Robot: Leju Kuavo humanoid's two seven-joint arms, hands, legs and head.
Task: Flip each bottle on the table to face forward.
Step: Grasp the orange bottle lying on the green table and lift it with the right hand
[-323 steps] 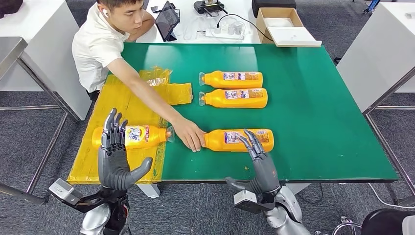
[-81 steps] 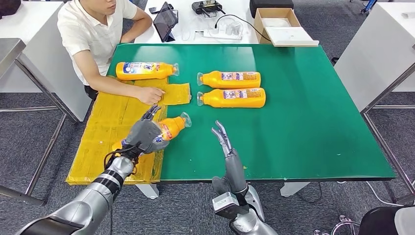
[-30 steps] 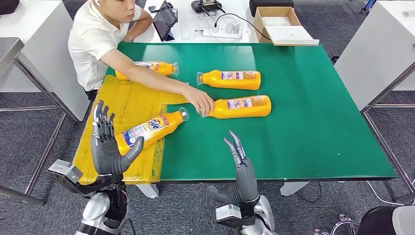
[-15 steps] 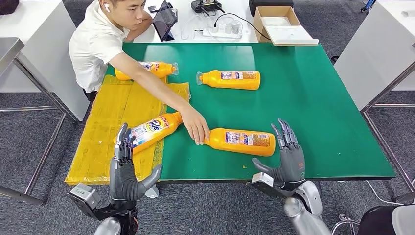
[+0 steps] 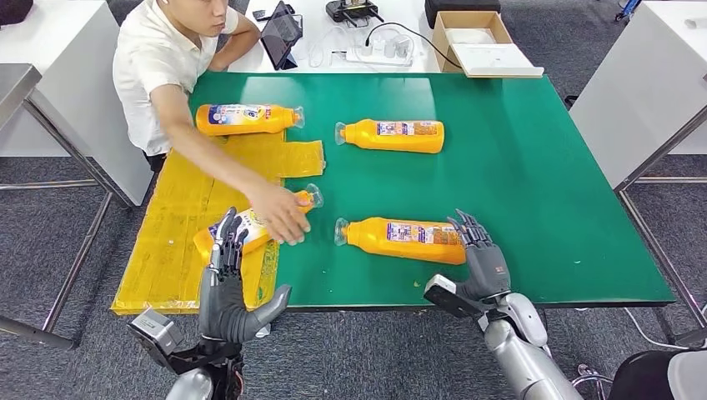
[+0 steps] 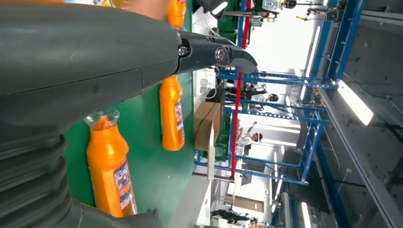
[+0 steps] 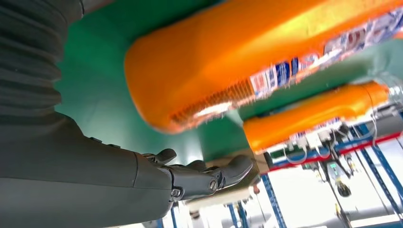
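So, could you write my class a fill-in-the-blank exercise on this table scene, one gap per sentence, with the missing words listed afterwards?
1. The table has a ______ top.
2. The number of orange bottles lying on the table is ______.
3. A person's hand rests on the orange bottle that lies on the ______ plastic sheet.
4. The right robot hand is at the base end of the nearest orange bottle, whose cap points toward the robot's ______.

Missing words: green; four; yellow; left
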